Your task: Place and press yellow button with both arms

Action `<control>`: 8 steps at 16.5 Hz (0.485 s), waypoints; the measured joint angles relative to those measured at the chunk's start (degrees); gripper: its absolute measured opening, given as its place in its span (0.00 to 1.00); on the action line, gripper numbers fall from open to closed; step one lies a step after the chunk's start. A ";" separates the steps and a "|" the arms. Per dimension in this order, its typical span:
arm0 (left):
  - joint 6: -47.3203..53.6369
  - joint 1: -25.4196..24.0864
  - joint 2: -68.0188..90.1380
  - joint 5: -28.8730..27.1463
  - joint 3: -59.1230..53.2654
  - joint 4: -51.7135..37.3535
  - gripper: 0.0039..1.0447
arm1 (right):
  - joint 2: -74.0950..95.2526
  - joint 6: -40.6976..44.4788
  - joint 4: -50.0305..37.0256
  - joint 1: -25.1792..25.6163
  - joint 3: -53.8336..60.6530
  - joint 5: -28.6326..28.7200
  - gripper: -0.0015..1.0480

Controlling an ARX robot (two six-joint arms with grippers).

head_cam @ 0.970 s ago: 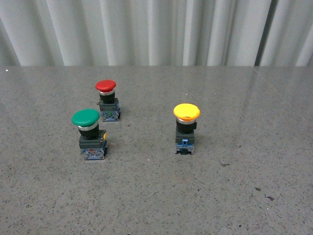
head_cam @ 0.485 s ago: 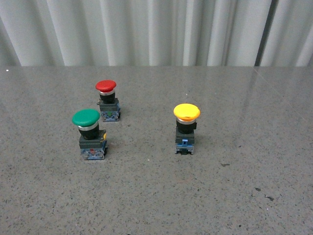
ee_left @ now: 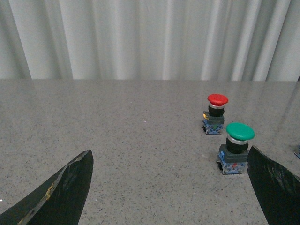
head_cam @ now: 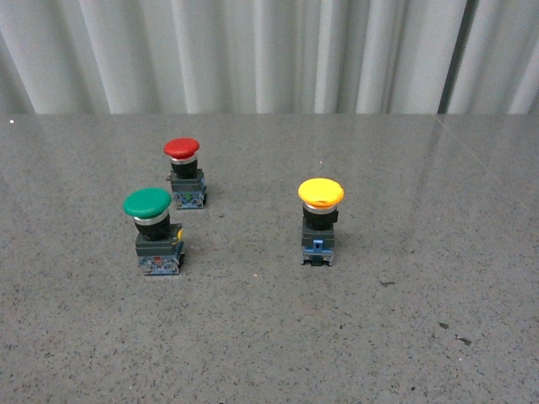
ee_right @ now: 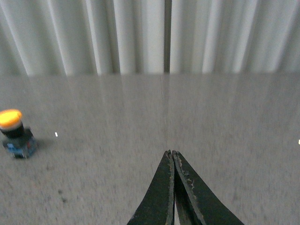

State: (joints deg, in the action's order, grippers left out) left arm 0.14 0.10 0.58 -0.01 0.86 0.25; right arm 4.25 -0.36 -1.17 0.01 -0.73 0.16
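The yellow button [head_cam: 321, 220] stands upright on the grey table, right of centre in the front view, with a yellow cap, black body and blue base. It also shows in the right wrist view [ee_right: 15, 133], far off to one side of my right gripper [ee_right: 171, 153], which is shut and empty. My left gripper [ee_left: 171, 161] is open and empty; its two black fingers [ee_left: 65, 190] frame the green-capped and red-capped buttons, and the yellow button is out of that view. Neither arm shows in the front view.
A green-capped button [head_cam: 153, 231] [ee_left: 236, 147] stands at the left and a smaller red-capped button [head_cam: 184, 172] [ee_left: 215, 114] behind it. The green one is close to one left finger. A pleated white curtain [head_cam: 269, 50] backs the speckled table [head_cam: 269, 337].
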 joint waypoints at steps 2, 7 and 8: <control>0.00 0.00 0.00 0.00 0.00 -0.04 0.94 | -3.98 0.00 1.05 0.00 -0.09 -0.15 0.02; 0.00 0.00 -0.02 0.00 0.00 -0.02 0.94 | -4.00 0.02 1.44 0.00 0.00 -0.13 0.33; 0.00 0.00 0.00 0.00 0.00 -0.02 0.94 | -4.00 0.02 1.42 0.00 0.00 -0.13 0.54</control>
State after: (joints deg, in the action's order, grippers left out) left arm 0.14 0.10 0.58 -0.01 0.86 0.23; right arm 0.25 -0.34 0.25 0.01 -0.73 0.03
